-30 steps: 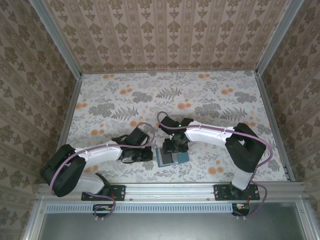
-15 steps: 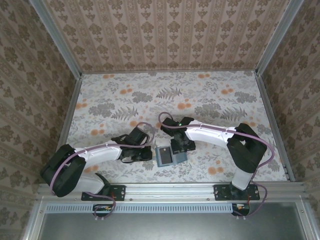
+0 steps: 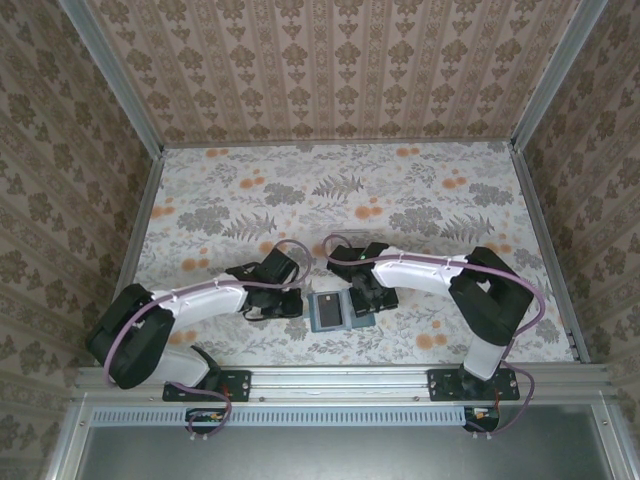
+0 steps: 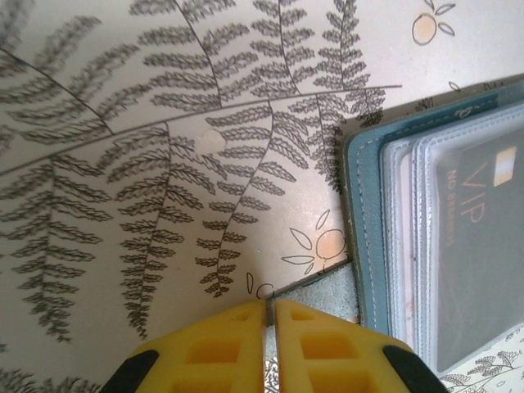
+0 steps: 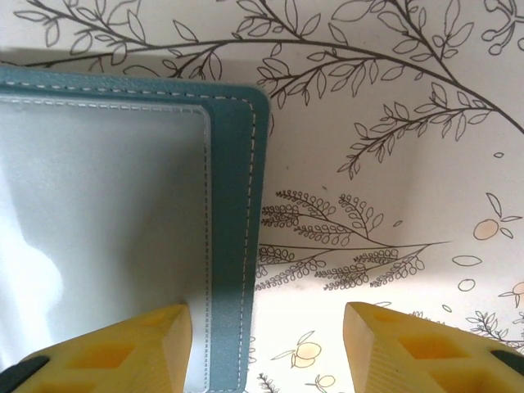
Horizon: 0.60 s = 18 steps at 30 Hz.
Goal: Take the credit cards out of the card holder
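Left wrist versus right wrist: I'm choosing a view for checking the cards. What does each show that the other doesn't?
Left wrist: a dark VIP card in clear sleeves of the holder, and the left gripper shut. Right wrist: a frosted pocket face, no card visible, and the right gripper open, one finger over the holder. Both: the holder's teal stitched border and the leaf-patterned table.

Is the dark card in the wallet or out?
In. The dark card sits under the wallet's clear plastic, with its lettering showing through.
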Available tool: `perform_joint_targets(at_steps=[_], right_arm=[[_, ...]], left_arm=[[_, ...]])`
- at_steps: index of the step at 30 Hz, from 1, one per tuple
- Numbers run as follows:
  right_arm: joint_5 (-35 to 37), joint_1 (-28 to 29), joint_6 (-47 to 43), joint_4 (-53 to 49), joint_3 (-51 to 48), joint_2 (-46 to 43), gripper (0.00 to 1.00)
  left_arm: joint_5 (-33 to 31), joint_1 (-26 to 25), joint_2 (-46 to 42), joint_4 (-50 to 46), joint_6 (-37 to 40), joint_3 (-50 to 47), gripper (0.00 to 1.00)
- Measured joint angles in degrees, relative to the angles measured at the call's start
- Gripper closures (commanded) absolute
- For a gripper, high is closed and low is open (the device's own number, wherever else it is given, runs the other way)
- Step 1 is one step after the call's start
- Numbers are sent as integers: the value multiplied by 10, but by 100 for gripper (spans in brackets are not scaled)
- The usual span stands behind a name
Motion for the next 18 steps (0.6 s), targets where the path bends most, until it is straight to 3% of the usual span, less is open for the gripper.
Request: perform_joint_targets(at_steps=[11, 18], right_arm=[[-22, 0, 2, 2, -2, -85, 55], [-78, -4, 2, 54, -2, -87, 74]], left_arm=[[-22, -42, 0, -31, -5, 82, 86], [-19, -59, 6, -7, -31, 83, 89]])
